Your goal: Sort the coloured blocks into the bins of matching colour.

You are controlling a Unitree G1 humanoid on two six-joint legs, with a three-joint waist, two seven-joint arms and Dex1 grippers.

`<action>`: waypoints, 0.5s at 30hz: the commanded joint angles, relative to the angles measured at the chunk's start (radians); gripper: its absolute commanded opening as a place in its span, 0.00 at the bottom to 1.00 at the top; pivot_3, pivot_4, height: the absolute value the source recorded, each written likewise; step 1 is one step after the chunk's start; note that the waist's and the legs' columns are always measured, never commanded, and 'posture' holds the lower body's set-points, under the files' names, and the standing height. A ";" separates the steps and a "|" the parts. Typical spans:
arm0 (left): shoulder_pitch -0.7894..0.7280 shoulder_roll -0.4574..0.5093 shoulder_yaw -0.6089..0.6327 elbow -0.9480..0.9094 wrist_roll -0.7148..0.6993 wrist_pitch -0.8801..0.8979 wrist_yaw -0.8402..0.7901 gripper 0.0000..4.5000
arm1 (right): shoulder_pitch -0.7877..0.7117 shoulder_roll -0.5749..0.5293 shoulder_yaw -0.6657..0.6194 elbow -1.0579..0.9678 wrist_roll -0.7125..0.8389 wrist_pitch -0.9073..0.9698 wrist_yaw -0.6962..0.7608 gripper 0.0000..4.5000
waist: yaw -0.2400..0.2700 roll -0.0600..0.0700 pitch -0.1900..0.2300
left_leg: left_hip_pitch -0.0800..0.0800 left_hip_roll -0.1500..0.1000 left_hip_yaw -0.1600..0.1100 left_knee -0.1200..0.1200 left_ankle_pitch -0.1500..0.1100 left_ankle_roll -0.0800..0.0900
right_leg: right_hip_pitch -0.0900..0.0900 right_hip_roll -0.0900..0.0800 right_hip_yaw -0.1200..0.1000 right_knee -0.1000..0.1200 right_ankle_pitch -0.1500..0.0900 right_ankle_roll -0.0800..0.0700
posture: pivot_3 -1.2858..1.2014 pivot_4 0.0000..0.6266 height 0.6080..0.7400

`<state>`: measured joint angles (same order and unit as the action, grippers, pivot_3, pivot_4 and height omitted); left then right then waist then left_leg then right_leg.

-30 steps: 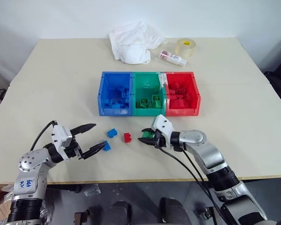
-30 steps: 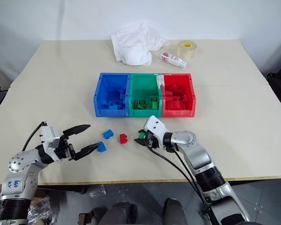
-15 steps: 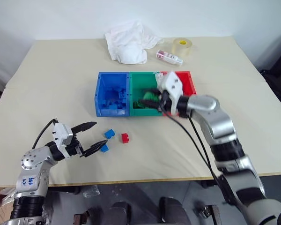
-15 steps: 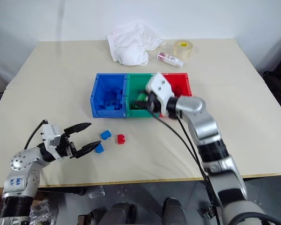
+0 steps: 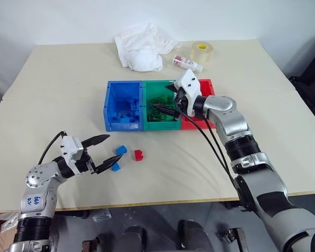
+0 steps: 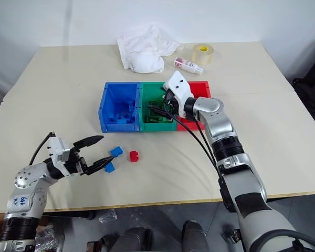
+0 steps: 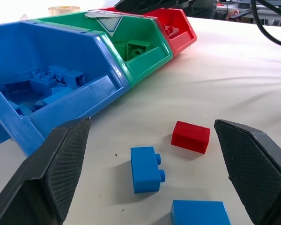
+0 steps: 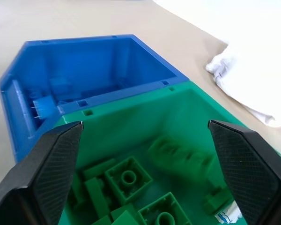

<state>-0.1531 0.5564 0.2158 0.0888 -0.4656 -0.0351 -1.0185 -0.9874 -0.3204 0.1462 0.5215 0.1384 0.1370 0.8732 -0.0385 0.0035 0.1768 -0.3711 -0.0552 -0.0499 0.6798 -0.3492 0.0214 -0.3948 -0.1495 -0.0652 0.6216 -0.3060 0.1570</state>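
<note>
Over the green bin (image 5: 158, 103), the right gripper (image 5: 167, 103) hangs with its fingers spread wide and nothing between them — in the right wrist view green bricks (image 8: 128, 180) lie loose on the bin floor directly under the open fingers. Most of the sorting looks done: the blue bin (image 5: 123, 105) holds a pile of blue bricks, the green one a pile of green, and the red bin (image 5: 216, 119), at 3 o'clock of the green, shows red bricks inside. Three bricks are left on the table (image 5: 58, 84), all at about 7 o'clock of the bins: a red brick (image 5: 138, 155), a blue brick (image 5: 121, 149) just beside it at 9 o'clock, and a second blue brick (image 5: 115, 166) nearer the front edge. The left gripper (image 5: 104, 149) sits low over the table with its fingers wide apart and empty — its lower fingertip is right at that nearer blue brick, though I cannot tell whether it touches. By my judgement no green brick remains outside.
</note>
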 commanded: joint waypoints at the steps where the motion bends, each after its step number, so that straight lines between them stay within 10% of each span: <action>1: -0.006 0.001 0.011 -0.015 -0.007 -0.017 0.000 1.00 | 0.100 -0.069 -0.023 -0.220 0.084 0.030 0.132 1.00 | 0.006 0.000 0.000 | 0.000 0.000 0.000 0.000 0.000 0.000 | 0.000 0.000 0.000 0.000 0.000 0.000 | 0.52 0.24 1.00; 15: 0.239 0.104 0.189 -0.123 -0.052 -0.008 -0.017 1.00 | 0.615 -0.515 -0.166 -0.638 0.332 0.231 0.475 1.00 | 0.013 0.000 0.000 | -0.001 0.003 0.003 -0.001 -0.001 0.000 | 0.003 0.000 0.000 -0.010 0.000 0.000 | 0.52 0.24 1.00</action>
<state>0.0692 0.6460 0.3602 0.0097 -0.4866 -0.0339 -1.0277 -0.3697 -0.8223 0.0178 -0.0766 0.4407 0.3622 1.3359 -0.0257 0.0033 0.1770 -0.3717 -0.0515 -0.0465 0.6792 -0.3498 0.0210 -0.3916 -0.1490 -0.0650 0.6110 -0.3061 0.1569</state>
